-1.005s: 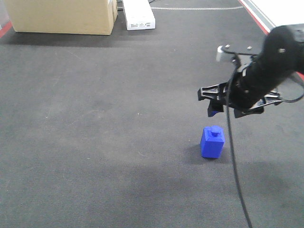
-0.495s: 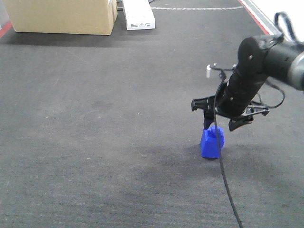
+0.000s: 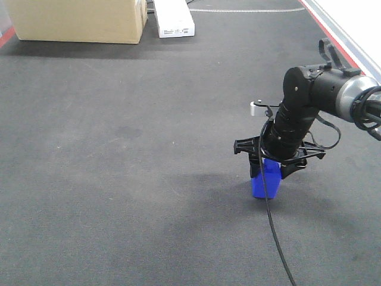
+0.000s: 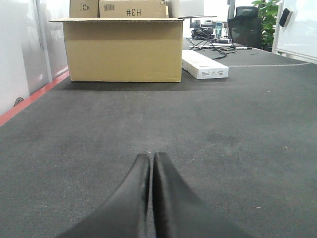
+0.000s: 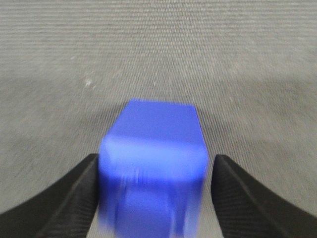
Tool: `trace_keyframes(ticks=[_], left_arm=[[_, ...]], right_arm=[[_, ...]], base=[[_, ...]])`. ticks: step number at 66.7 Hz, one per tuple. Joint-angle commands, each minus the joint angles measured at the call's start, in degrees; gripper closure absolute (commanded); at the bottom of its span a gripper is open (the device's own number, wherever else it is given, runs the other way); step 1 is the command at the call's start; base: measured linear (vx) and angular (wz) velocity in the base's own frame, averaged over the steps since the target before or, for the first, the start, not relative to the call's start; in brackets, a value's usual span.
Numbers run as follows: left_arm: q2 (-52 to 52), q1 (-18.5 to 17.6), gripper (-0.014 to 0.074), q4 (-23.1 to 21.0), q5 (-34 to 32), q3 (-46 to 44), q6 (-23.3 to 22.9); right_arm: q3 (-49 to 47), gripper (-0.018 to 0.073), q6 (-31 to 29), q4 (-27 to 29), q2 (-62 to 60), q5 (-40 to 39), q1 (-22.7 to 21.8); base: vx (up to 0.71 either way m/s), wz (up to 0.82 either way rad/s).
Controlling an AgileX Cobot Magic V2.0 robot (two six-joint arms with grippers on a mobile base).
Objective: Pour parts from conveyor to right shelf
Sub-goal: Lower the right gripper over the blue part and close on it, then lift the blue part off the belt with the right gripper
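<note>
One blue part (image 3: 266,185) stands on the dark grey conveyor (image 3: 119,149), right of centre. My right gripper (image 3: 271,168) has come down over it from above, open, with one finger on each side. In the right wrist view the part (image 5: 153,148) fills the gap of the right gripper (image 5: 154,159); the left finger is at its side and the right finger (image 5: 237,191) stands a little apart. My left gripper (image 4: 150,156) is shut and empty, well above the belt (image 4: 237,124). The right shelf is out of view.
A large cardboard box (image 3: 77,18) and a flat white box (image 3: 174,18) sit at the far end of the belt, and both show in the left wrist view (image 4: 124,49) (image 4: 204,64). Red stripes (image 3: 336,33) run along the belt edges. A black cable (image 3: 275,238) hangs from the right arm.
My right gripper has moved left and down from above and to the right of the blue part until its open fingers straddle it. The part has not moved.
</note>
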Motion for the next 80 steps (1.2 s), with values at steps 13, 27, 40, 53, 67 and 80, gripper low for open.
trace_keyframes(ticks=[13,27,40,53,67,80], left_arm=[[-0.35,0.12,0.0603,-0.35,-4.13,-1.50,-0.42],[-0.35,0.12,0.0603,-0.35,-4.13,-1.50,-0.42],[-0.35,0.12,0.0603,-0.35,-4.13,-1.50,-0.42],[-0.35,0.12,0.0603,-0.35,-4.13,-1.50,-0.42],[-0.35,0.12,0.0603,-0.35,-4.13,-1.50,-0.42],[-0.35,0.12,0.0603,-0.35,-4.13,-1.50,-0.42]], right_arm=[[-1.77,0.0477,-1.36,0.02,-4.43,-0.65,-0.34],[0.48,0.0568,-2.00,-3.01,-9.50,-2.20,-1.61],[8.94,0.0567,-4.42,-2.70,-20.16,-5.48,-8.40],[19.30,0.0567,-13.68,0.00,-32.95,-10.74,-12.43],[27.47,0.0567,-16.30,1.92,-46.61,-16.59,-12.36],[35.39,0.0567,-17.72,2.75,-60.34,-22.79,-12.36]], base=[[0.00,0.00],[0.00,0.00],[0.00,0.00],[0.00,0.00],[0.00,0.00],[0.00,0.00]])
